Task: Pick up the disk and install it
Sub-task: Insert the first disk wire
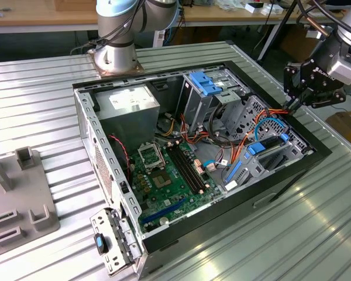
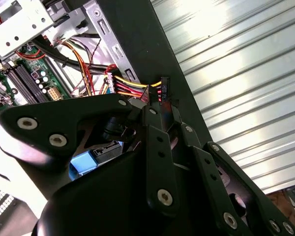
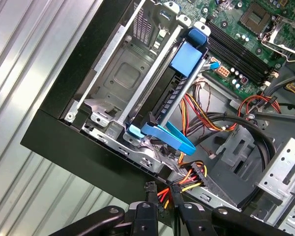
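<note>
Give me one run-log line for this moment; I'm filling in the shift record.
claw: at case rim, beside power wires | disk: on edge in drive cage, apart from claw

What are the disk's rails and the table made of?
The disk's rails look like bright blue moulded plastic, smooth and uniformly coloured. The table looks like bare ribbed metal, probably aluminium, judging by its silvery sheen.

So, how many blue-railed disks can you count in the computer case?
1. The disk sits in the drive cage at a corner of the case, beside an empty bay. Others may be hidden.
</note>
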Tool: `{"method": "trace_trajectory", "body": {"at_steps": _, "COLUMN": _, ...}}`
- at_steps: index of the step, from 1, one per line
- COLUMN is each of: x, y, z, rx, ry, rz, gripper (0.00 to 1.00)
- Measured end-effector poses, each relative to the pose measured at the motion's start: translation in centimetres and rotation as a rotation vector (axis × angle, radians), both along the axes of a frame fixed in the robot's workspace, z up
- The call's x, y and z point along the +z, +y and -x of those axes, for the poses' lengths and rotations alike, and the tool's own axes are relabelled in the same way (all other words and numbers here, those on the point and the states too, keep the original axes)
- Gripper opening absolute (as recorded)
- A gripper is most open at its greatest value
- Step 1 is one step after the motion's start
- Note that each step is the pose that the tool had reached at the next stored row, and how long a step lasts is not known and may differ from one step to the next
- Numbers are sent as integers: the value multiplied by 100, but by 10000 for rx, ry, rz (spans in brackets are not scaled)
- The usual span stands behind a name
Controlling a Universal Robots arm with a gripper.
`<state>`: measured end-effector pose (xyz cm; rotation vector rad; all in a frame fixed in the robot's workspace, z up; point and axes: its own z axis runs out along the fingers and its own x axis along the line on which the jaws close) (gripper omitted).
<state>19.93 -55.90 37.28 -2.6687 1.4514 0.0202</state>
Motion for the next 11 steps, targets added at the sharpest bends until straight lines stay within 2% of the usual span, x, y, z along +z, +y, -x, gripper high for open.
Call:
{"method": "trace_trajectory", "body": {"at_steps": 3, "x": 0, "y": 0, "z": 0, "rx": 0, "ry": 0, "rz": 0, "gripper": 25}}
{"method": "trace_trajectory", "body": {"at_steps": 6, "x": 0, "y": 0, "z": 0, "rx": 1, "ry": 0, "rz": 0, "gripper": 44}}
{"method": "trace_trajectory", "body": {"at_steps": 11, "x": 0, "y": 0, "z": 0, "rx": 1, "ry": 0, "rz": 0, "gripper": 44}}
